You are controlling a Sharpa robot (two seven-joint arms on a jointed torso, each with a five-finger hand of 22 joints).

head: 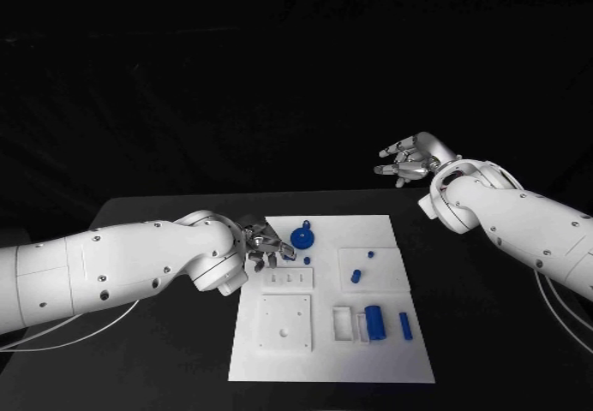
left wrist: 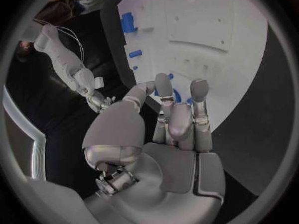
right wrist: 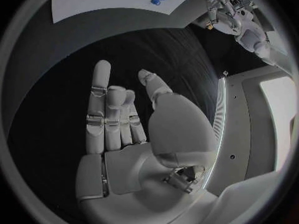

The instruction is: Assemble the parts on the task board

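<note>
Looked like a robotics lab setup you were running: black table (head: 161, 214) against a dark backdrop, a white task board (head: 371, 235) with cut-out slots and small blue parts (head: 374, 320) laid out test-bench style.

On the black table (head: 161, 360) lay one white rectangular task board (head: 408, 364) carrying seven small blue plastic parts: one round keyed piece (head: 302, 237), one thick cylinder (head: 374, 321), one slim bar (head: 405, 325), and four little pegs (head: 356, 276).
</note>
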